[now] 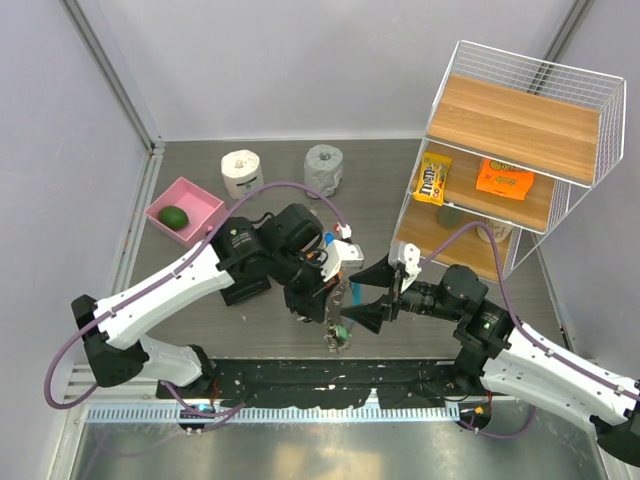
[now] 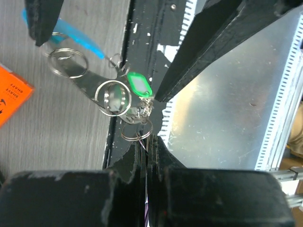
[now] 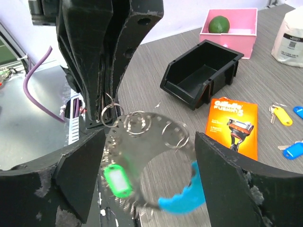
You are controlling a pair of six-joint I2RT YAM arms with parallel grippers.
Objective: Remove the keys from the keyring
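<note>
The keys (image 3: 142, 142) are a dull-grey, jagged-edged curved cluster that carries several split rings and a green tag (image 3: 117, 179). The keyring (image 3: 185, 201), a light-blue crescent band, joins its lower end. The cluster hangs above the table's near edge (image 1: 340, 315). It also shows in the left wrist view (image 2: 94, 82), with the blue band (image 2: 80, 40) beyond it. My left gripper (image 2: 147, 142) is shut on a small split ring (image 2: 136, 132) at the cluster's edge, and shows from the right wrist (image 3: 105, 101). My right gripper (image 3: 149, 156) is open, one finger each side of the cluster, apart from it.
A black bin (image 3: 201, 71) and an orange razor pack (image 3: 232, 125) lie behind the cluster. Yellow-tagged (image 3: 279, 115) and blue-tagged (image 3: 293, 149) pieces lie on the table. A pink tray (image 1: 205, 205) holds a lime. Two paper rolls (image 1: 241, 172) and a wire shelf (image 1: 520, 130) stand at the back.
</note>
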